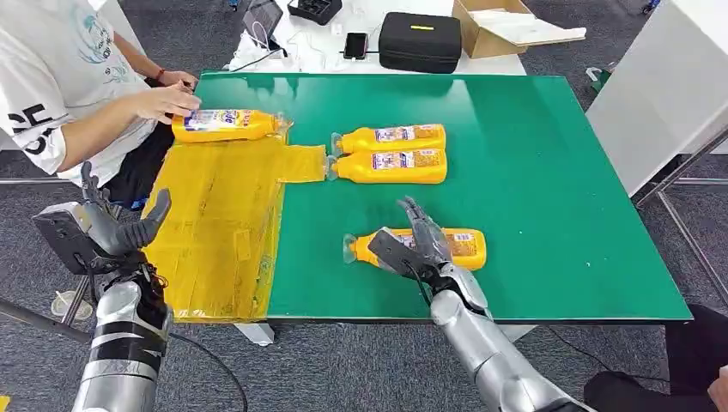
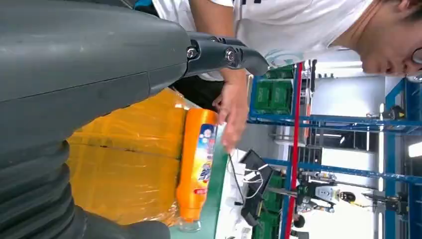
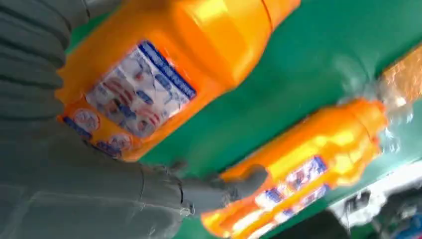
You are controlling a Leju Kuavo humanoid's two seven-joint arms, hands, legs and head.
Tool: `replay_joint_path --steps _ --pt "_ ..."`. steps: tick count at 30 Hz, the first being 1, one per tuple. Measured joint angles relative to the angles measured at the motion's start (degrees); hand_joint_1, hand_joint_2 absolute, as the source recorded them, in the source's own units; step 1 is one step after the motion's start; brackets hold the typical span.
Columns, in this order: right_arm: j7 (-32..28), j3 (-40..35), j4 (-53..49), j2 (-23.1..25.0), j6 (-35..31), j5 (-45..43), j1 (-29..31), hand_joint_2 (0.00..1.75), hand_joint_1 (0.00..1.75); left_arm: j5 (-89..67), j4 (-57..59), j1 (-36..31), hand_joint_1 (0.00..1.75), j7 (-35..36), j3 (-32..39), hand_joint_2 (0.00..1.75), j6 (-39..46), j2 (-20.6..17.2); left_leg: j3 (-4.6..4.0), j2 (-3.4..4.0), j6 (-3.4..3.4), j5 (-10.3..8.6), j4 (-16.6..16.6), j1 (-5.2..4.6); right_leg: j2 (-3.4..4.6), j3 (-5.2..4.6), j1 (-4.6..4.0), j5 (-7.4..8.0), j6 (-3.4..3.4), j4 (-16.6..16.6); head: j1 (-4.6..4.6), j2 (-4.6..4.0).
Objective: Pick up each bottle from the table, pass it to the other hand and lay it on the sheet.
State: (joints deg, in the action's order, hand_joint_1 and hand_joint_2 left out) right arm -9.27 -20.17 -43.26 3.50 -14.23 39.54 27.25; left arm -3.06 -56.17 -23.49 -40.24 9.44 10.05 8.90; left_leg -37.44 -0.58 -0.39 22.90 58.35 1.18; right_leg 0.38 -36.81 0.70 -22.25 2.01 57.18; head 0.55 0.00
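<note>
My right hand [image 1: 418,243] hovers spread over the bottle [image 1: 464,246] (lying flat); it may roll away. Left hand [image 1: 116,225] holds nothing.

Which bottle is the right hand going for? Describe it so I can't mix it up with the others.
On the green table, look at the near edge, away from the yellow sheet. A single orange bottle lies there on its side under the right hand. Unlike the two bottles paired mid-table, it lies alone, nearest the robot.
</note>
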Motion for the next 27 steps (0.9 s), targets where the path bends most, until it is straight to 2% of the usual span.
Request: replay_joint_path --steps 8,14,18,27 --pt "0.2 0.0 3.8 -0.8 5.3 0.0 3.1 1.75 0.00 -0.4 1.4 -0.6 0.00 0.0 -0.2 1.75 0.0 0.1 0.11 0.02 0.01 -0.01 0.0 -0.01 -0.01 0.12 0.01 0.00 0.00 0.0 0.00 0.00" --pt "0.7 -0.3 5.2 -2.6 12.1 -0.1 6.0 1.75 0.00 -0.4 2.4 -1.0 0.00 0.0 -0.5 1.75 -0.5 0.1 0.21 -0.02 0.06 -0.05 0.0 -0.02 -0.02 0.25 0.03 0.02 0.02 0.0 -0.02 0.00" --pt "0.7 -0.8 5.7 -3.4 13.5 -0.2 7.1 1.75 0.00 -0.4 3.1 -1.4 0.00 0.0 -0.5 1.75 -0.6 0.1 0.21 -0.02 0.06 -0.05 0.0 -0.02 -0.01 0.26 0.02 0.03 0.03 0.0 0.00 0.00" --pt "0.6 -4.3 6.3 -6.8 21.7 0.5 10.3 1.75 0.00 0.1 4.9 -1.8 0.00 0.0 -0.6 1.75 -2.3 0.1 0.19 -0.03 0.06 -0.05 0.0 -0.03 -0.02 0.25 0.03 0.03 0.03 0.0 0.00 0.00"
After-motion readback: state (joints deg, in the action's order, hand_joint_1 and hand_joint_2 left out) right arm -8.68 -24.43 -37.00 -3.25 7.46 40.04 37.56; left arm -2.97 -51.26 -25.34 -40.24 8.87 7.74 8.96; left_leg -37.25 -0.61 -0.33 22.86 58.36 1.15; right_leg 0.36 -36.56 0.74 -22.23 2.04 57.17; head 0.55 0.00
